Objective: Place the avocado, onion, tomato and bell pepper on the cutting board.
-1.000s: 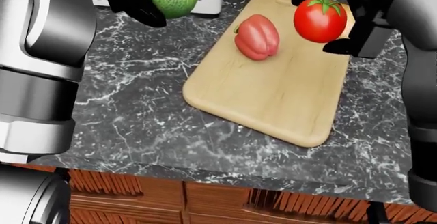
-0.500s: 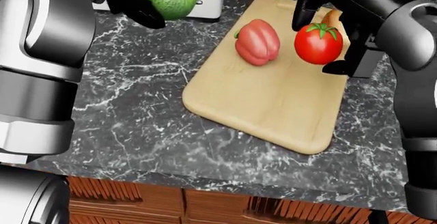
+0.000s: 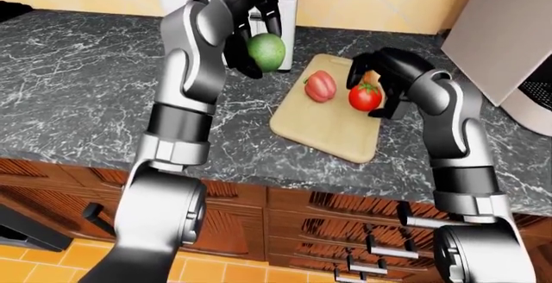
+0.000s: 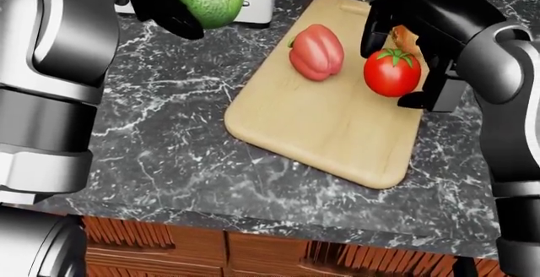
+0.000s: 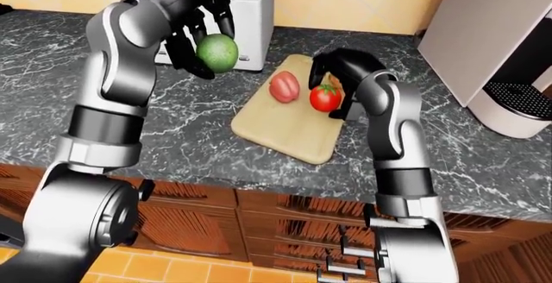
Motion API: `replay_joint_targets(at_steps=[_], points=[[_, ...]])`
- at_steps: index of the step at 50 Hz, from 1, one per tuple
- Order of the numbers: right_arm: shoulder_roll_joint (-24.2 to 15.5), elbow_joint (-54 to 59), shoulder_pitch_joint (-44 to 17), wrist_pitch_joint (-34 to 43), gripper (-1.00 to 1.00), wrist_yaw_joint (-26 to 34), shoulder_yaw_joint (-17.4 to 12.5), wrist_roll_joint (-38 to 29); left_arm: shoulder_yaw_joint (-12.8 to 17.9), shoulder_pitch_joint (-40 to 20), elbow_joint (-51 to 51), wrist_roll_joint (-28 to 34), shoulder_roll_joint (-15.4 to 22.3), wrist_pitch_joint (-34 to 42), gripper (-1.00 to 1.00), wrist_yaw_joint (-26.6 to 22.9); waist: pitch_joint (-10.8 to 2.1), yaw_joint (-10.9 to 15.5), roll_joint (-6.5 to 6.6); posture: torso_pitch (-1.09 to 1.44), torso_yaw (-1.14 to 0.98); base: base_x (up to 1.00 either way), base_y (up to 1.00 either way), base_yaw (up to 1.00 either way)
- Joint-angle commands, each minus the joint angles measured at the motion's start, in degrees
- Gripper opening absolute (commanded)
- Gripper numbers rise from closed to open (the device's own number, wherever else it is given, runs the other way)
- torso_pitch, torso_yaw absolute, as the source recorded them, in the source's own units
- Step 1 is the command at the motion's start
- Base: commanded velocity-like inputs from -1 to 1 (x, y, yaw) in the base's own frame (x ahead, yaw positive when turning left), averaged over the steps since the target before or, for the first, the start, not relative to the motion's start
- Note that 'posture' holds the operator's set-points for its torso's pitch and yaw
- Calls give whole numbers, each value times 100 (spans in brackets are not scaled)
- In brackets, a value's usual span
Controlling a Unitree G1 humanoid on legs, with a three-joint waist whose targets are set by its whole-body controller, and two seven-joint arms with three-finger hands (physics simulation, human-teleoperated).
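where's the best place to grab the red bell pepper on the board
Across the wide shoulders of the glossy red bell pepper, coming from above: it lies on its side on the wooden cutting board, its flanks are clear, and the tapered end would slip from the fingers.

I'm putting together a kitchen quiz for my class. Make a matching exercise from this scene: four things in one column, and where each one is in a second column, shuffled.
Things:
1. avocado
2. tomato
3. bell pepper
4. toaster

Places:
A. lying free on the cutting board, no hand on it
B. standing on the counter by the wall
C. held in the left hand, up off the counter
D. within the right hand fingers, at the cutting board's right side

Pairs: 1-C, 2-D, 3-A, 4-B
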Motion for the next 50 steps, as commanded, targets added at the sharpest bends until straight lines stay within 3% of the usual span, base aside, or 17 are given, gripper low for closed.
replay_joint_targets(at_steps=[1, 25, 26, 28, 29, 31, 32, 39, 50], points=[[-93, -230, -258, -45, -100, -135, -117, 20, 74, -284, -223, -4, 64, -77, -100, 119, -217, 3, -20, 0, 0, 0, 0, 0], [-55, -232, -244, 33, -98, -155, -127, 46, 79, -240, -246, 4, 67, -92, -100, 111, -228, 6, -22, 0, 0, 0, 0, 0], [-58, -222, -237, 24, -84, -167, -119, 42, 77, -238, -253, 4, 63, -86, -100, 107, -230, 6, -21, 0, 0, 0, 0, 0], [-53, -205, -240, 24, -83, -183, -118, 49, 73, -234, -237, 4, 61, -95, -100, 122, -231, 6, -20, 0, 0, 0, 0, 0], [-53, -205, -237, 25, -69, -176, -116, 54, 71, -223, -228, 3, 61, -106, -100, 128, -231, 6, -20, 0, 0, 0, 0, 0], [-61, -199, -239, 14, -67, -187, -112, 53, 72, -221, -221, 2, 60, -103, -100, 135, -232, 6, -21, 0, 0, 0, 0, 0], [-65, -198, -242, 14, -57, -182, -115, 58, 74, -228, -219, 2, 61, -100, -100, 136, -233, 6, -20, 0, 0, 0, 0, 0], [-84, -215, -276, 18, -44, -134, -112, 55, 72, -253, -222, 5, 57, -95, -100, 120, -235, 7, -19, 0, 0, 0, 0, 0], [-111, -286, -310, 22, -48, -56, -125, 52, 76, -285, -247, 11, 75, -81, -100, 83, -227, 6, -20, 0, 0, 0, 0, 0]])
